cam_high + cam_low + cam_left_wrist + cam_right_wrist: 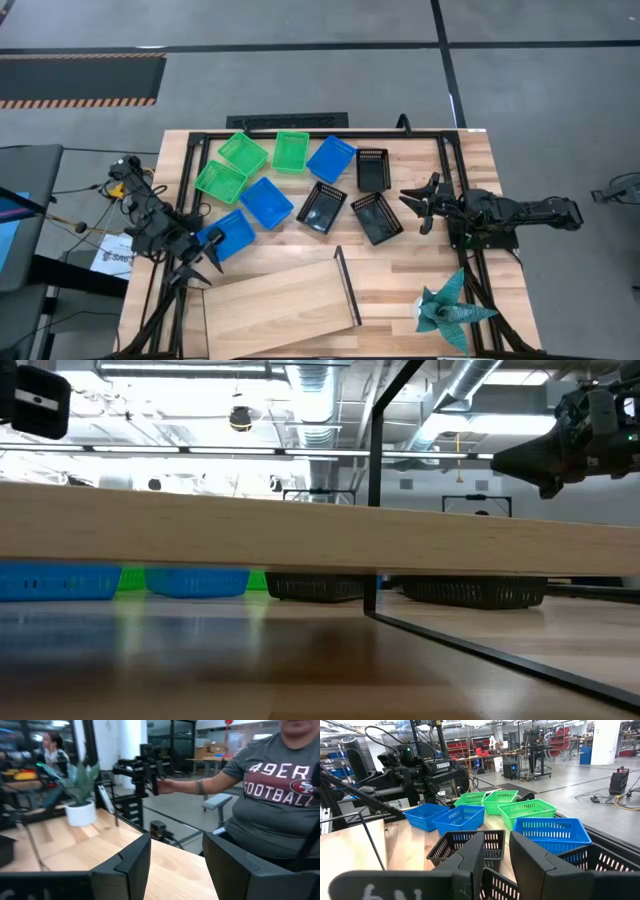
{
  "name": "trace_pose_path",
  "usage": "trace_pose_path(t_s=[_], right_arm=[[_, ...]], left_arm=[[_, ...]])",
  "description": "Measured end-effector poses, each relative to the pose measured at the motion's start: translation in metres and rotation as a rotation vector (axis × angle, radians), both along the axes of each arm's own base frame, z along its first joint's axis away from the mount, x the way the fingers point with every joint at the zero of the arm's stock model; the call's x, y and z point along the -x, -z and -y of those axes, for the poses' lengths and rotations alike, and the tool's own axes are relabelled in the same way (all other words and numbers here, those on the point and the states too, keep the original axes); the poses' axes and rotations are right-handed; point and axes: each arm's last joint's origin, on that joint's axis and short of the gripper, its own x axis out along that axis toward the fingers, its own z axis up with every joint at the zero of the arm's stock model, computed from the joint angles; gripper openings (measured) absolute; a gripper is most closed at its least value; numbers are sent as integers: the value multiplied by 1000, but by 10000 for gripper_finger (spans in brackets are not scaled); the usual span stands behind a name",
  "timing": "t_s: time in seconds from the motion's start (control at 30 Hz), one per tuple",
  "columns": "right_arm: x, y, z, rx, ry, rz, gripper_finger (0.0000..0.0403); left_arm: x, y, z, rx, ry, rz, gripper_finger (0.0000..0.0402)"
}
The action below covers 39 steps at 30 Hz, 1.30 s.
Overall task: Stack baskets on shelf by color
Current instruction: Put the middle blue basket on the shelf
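Note:
In the high view nine baskets lie flat on their bottoms on the tabletop's far half: green ones [243,152] [291,151] [221,181], blue ones [331,157] [266,201] [228,235], black ones [373,169] [322,207] [377,216]. The shelf [280,295] stands near the near edge, its black upright [347,285] on its right side. My left gripper [197,268] [175,870] is open beside the nearest blue basket, at its left. My right gripper [418,208] [495,852] is open, raised just right of a black basket [467,845].
A potted plant stands at the table's near right corner. A black metal frame [445,150] runs around the tabletop. A person in a grey shirt [270,785] stands beyond the near edge. Bare wood lies between the shelf and the right arm.

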Motion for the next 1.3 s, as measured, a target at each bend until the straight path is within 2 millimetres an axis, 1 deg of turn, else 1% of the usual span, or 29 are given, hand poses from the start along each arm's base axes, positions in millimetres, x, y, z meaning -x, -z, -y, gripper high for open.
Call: trace_pose_path(t_s=[0.1,0.2,0.53,0.6,0.67,0.77,0.9,1.0,1.1,1.2,1.3], right_arm=[[0,0,0,0,0,0,118],[0,0,0,-2,0,2,118],[0,0,0,-1,0,1,118],[0,0,0,0,0,1,118],[0,0,0,0,1,1,118],[0,0,0,1,1,6,118],[0,-2,0,1,0,18,118],[0,-2,0,0,0,23,118],[0,-3,0,0,1,29,118],[0,-3,0,0,1,34,118],[0,-3,0,0,1,35,118]], left_arm=[[-1,-2,-1,-6,-46,28,169],[-1,-6,-2,31,-88,50,169],[3,-35,-8,234,-126,282,169],[4,-38,-10,263,-156,298,169],[4,-41,-13,303,-228,305,169],[3,-44,-19,364,-392,292,169],[4,-49,-27,360,-586,339,169],[7,-55,-34,398,-700,377,169],[8,-58,-41,433,-846,366,169],[8,-57,-43,459,-896,338,169],[7,-57,-43,467,-891,342,169]])
